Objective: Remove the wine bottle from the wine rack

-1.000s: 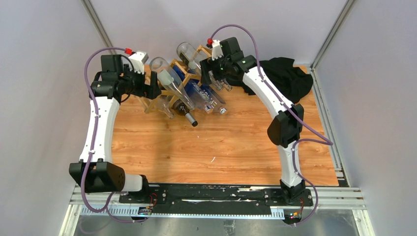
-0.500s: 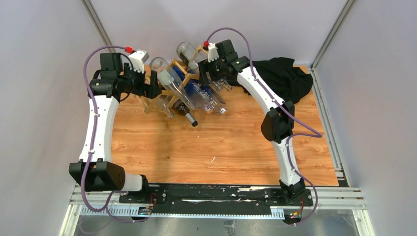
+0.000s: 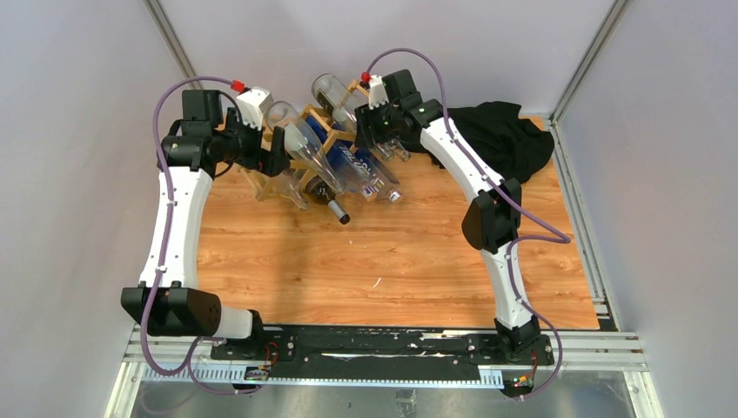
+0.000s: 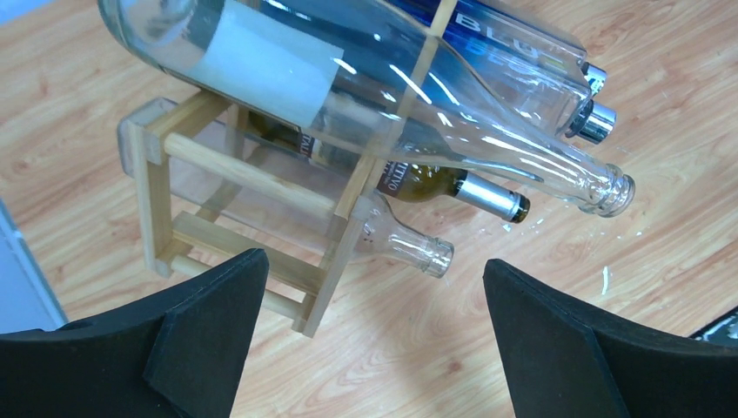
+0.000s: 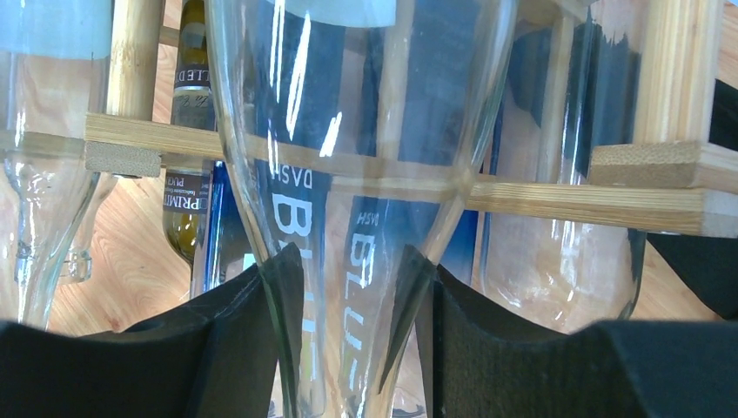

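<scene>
**Bottle gripped, not yet drawn out of the rack.**

At the left, the left gripper (image 4: 376, 270) is being held above the left end of the rack (image 4: 248, 172), its fingers spread wide apart, empty and touching nothing. The rack is being supported on the table (image 3: 392, 261) at the far middle and is loaded with other bottles (image 4: 487, 196), their necks pointing toward the near side. On its upper right side, the clear bottle (image 5: 348, 104) is being clasped on its taper by the right gripper (image 5: 348, 272), whose fingers appear pressed against the glass on both sides. The bottle is being carried in its cell, crossed by the rack's sticks, so removal is judged not yet begun. Approach and grasp are judged done. Drawing the bottle clear of the rack and setting it down are being counted as outstanding.
</scene>
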